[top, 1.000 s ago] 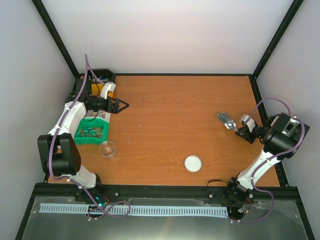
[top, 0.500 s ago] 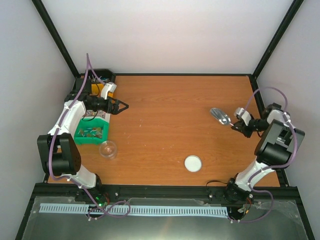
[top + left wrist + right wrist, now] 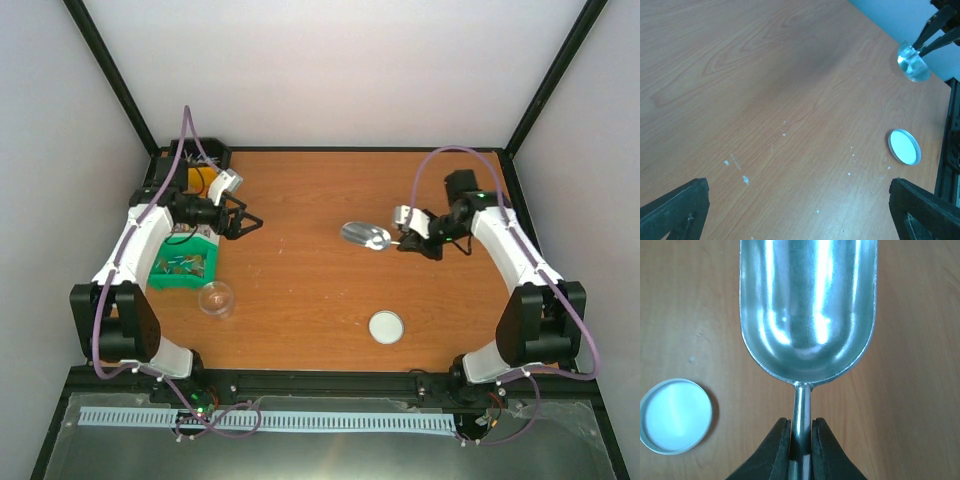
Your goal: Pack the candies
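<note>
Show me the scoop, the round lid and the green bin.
scoop [image 3: 807, 310], right wrist view, inside its bowl.
round lid [image 3: 386, 326], top external view, its centre.
green bin [image 3: 178, 282], top external view, its near wall.

Candies [image 3: 183, 264] lying in a green bin [image 3: 168, 283] at the left
They are tiny wrapped sweets, bluish and brownish as far as can be told, scattered loose over the bin's floor. They are too small to count or tell apart.

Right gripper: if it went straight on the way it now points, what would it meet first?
Beyond the scoop it holds, the right gripper points left over bare table, in the top view roughly towards the open left gripper, well apart from it. Height and slant are unclear, so whether it would meet that gripper or the table top first can't be told.
</note>
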Motion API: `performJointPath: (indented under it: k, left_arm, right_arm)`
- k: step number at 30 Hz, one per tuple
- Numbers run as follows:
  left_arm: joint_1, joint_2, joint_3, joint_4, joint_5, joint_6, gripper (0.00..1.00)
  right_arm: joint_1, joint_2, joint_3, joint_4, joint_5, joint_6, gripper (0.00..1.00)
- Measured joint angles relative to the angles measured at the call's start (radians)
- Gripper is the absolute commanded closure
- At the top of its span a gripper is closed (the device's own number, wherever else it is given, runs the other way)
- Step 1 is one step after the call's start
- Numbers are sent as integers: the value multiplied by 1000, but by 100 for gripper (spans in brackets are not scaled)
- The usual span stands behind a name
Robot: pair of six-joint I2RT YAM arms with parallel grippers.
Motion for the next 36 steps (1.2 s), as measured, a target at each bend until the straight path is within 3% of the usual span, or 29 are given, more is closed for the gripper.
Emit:
performJointPath:
  k: [11,19,26,31,36]
  left_arm:
    - [-246,-128,-165,69,-92,80,10]
    - [-348,-135,-191,141,-144,103,22]
    - [-411,-125,-219,168,-151,111,37]
    - [-440,-124,-256,193,-143,110,61]
    - [-442,-119,-261,215,-104,105,97]
  right_arm:
    - [401,12,57,50,65,249,97]
    - [555,47,60,75,92,358,97]
    - [584,56,60,102,92,408,97]
    - [584,58,62,113,80,427,97]
    - [584,58,62,115,50,438,89]
